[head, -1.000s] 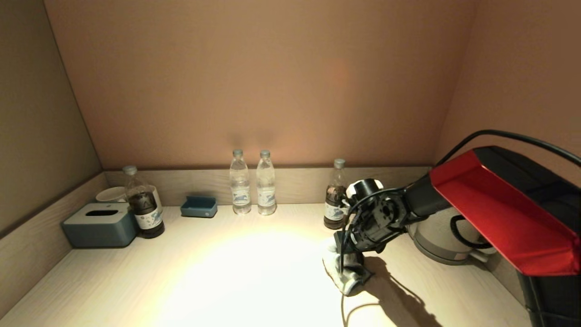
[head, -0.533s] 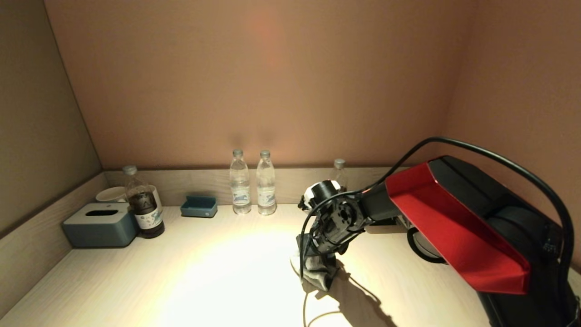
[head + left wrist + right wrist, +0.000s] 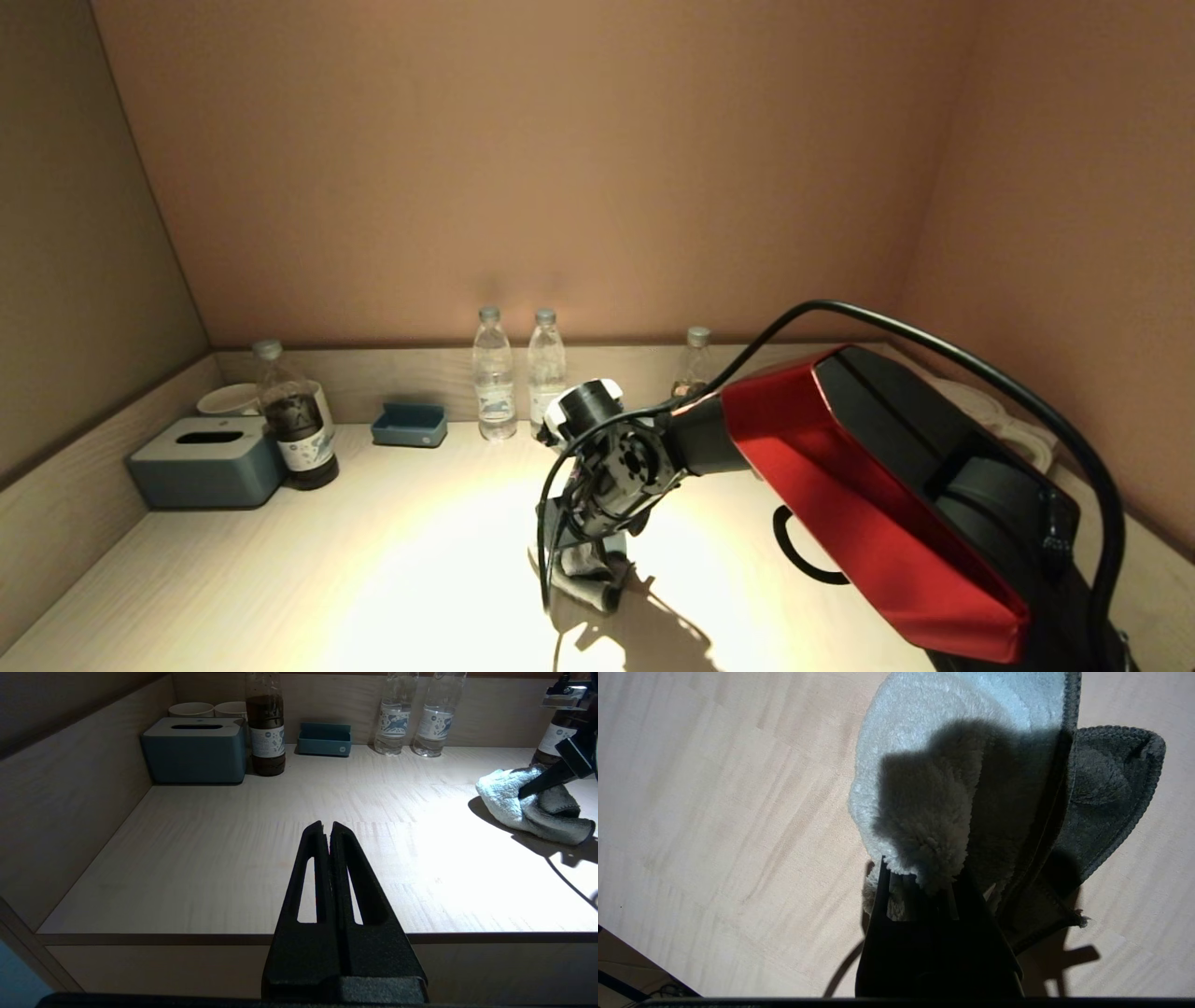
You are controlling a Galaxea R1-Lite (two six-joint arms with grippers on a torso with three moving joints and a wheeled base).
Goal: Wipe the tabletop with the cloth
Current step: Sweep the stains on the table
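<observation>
The right end effector [image 3: 583, 551] pinched the fluffy grey cloth [image 3: 586, 571] and pressed it down on the wooden desk [image 3: 373, 560], near the middle. Two water bottles [image 3: 493, 385] stood at 12 o'clock from the cloth. The left end effector [image 3: 331, 833] hung by the desk's front edge, fingers pressed together.

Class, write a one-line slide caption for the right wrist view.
Right gripper clamps the fluffy cloth against the wooden tabletop.
</observation>
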